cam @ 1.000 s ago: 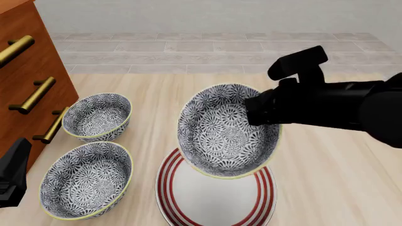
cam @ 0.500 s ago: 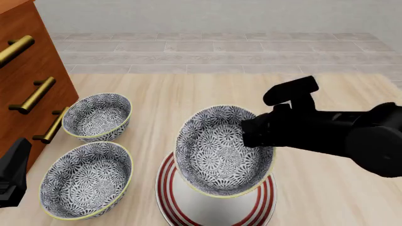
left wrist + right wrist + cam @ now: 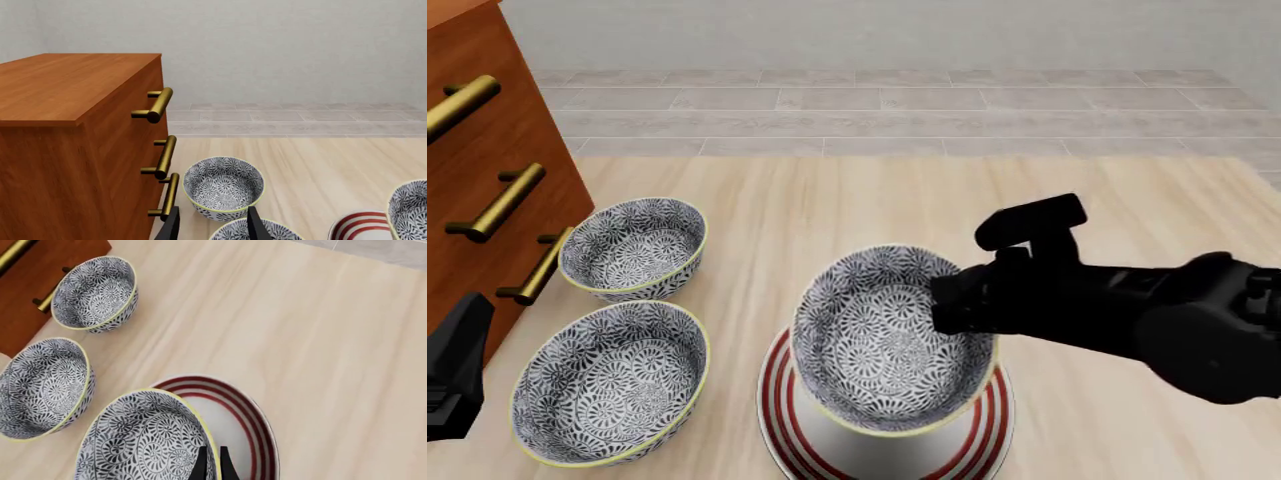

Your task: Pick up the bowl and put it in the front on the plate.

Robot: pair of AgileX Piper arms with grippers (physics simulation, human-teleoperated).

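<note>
Front view: right gripper point(image 3: 958, 300) pinches the bowl point(image 3: 881, 335) by its rim, tilted just above the plate point(image 3: 988, 430). Left gripper point(image 3: 212, 225), fingers apart and empty, hangs beside the cabinet point(image 3: 67, 150).

A pale wood-grain table point(image 3: 827, 200) fills the foreground, its boards running away from the camera. At its left edge stands a reddish-brown wooden drawer cabinet point(image 3: 60, 150) with a flat top and three brass bar handles point(image 3: 164, 157) stacked one above another on its front. Beyond the table's far edge lies a floor of light grey-beige rectangular tiles point(image 3: 868, 100), meeting a plain, evenly lit off-white wall point(image 3: 280, 45).
</note>
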